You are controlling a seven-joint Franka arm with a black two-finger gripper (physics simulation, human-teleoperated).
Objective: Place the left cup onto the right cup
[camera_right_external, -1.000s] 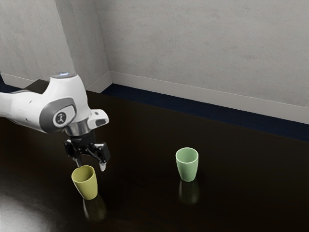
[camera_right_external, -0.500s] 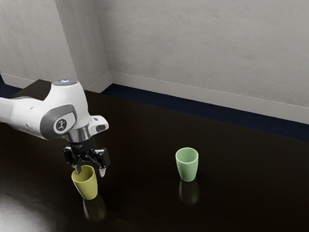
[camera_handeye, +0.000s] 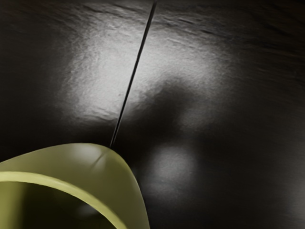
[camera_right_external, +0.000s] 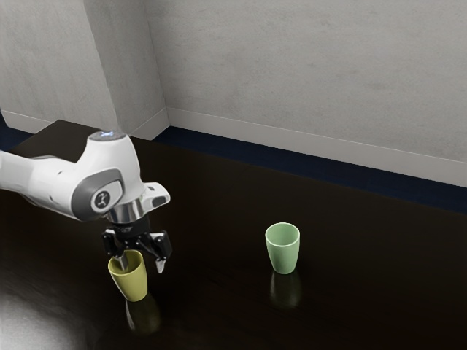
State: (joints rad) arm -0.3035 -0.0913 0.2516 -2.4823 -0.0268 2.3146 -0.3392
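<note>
The gripper [camera_right_external: 139,263] was open at the rim of the yellow cup [camera_right_external: 130,283], 1 finger seemingly inside and 1 outside, with the cup upright on the table [camera_right_external: 350,292] well apart from the green cup [camera_right_external: 282,249], so an off-centre squeeze could've tipped it.

Dim room, white glare on glossy table [camera_handeye: 109,76]

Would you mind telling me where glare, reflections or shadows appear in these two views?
Exterior view: the glossy dark table mirrors the yellow cup and the green cup faintly beneath them, with pale glare at the view's lower left corner. Wrist view: broad pale glare on the table beyond the yellow cup, broken by a dark shadow.
</note>
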